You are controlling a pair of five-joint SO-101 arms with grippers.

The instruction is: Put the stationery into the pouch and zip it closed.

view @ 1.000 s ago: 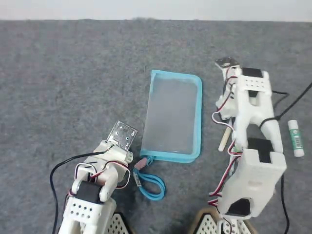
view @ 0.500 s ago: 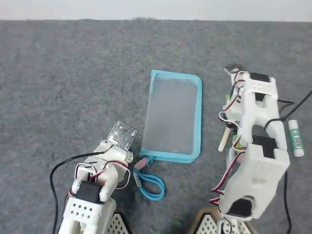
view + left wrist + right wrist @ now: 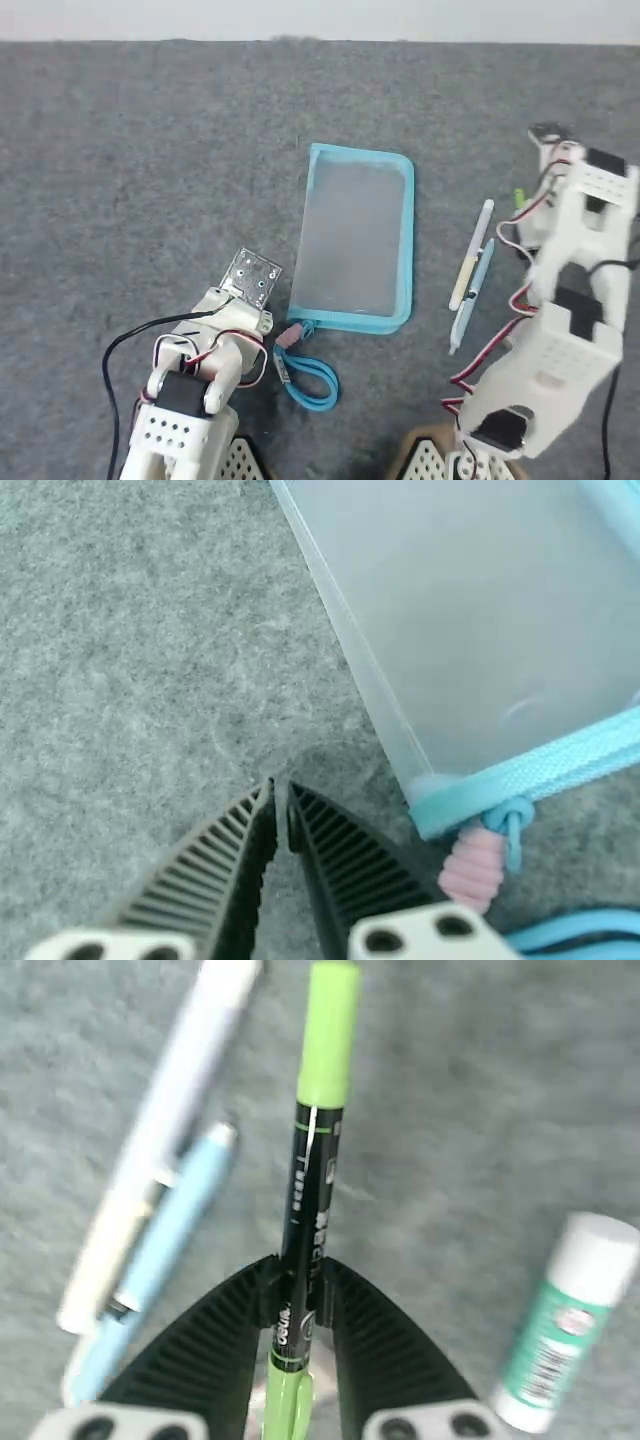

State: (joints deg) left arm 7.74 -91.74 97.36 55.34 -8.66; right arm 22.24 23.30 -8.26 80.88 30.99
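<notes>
My right jaws (image 3: 298, 1265) are clamped on the green marker (image 3: 315, 1110), whose long axis runs out along them toward the desk's (image 3: 150, 150) far edge. The pouch (image 3: 355, 240) lies mid-desk, leftward of the marker and also lengthwise near-to-far. A white pen (image 3: 472, 255) and a blue pen (image 3: 468, 305) lie between them. The left jaws (image 3: 280, 790) are closed on nothing beside the zip pull (image 3: 470, 865), so I reckon the right arm carries across.

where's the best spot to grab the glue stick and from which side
Probably the green-labelled barrel of the glue stick, near its middle, from straight above, fingers across its width. It lies flat on the grey mat, a round tube with bare mat along both long sides, apart from the green marker in the right gripper.
</notes>
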